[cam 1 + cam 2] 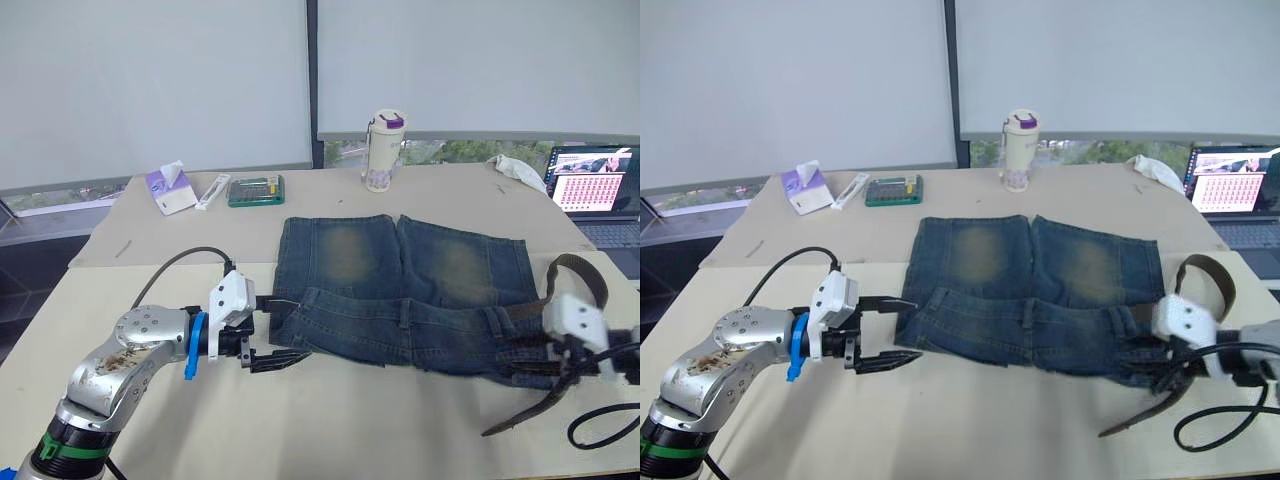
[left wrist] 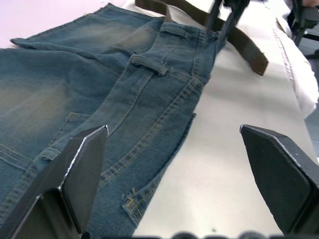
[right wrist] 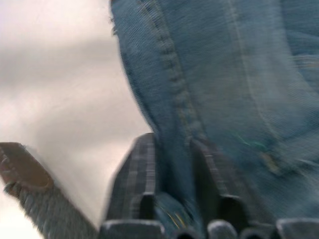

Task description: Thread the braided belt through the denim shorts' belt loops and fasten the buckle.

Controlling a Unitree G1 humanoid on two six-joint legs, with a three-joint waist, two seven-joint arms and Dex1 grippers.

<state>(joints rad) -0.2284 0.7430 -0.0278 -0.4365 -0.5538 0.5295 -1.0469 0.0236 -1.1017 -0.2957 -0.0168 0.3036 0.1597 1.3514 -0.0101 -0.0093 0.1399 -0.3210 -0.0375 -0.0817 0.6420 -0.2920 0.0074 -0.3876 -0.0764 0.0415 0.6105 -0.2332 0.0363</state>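
The faded denim shorts [image 1: 400,280] lie flat on the table, waistband towards me. My left gripper [image 1: 910,330] is open, with its fingers above the table near the waistband's left end. Belt loops [image 2: 148,63] cross the waistband. My right gripper [image 1: 540,368] is at the waistband's right end, and in the right wrist view its fingers [image 3: 137,174] are partly open around the denim edge. The dark-brown braided belt [image 1: 578,268] curves off the right side of the shorts, and its free end [image 1: 515,418] trails near the table's front edge. The buckle is hidden.
A lidded cup [image 1: 384,150], a green box [image 1: 256,190], a tissue pack [image 1: 170,188] and a white cloth [image 1: 515,167] sit along the back. An open laptop [image 1: 595,195] is at the right edge. A black cable [image 1: 600,425] loops near my right arm.
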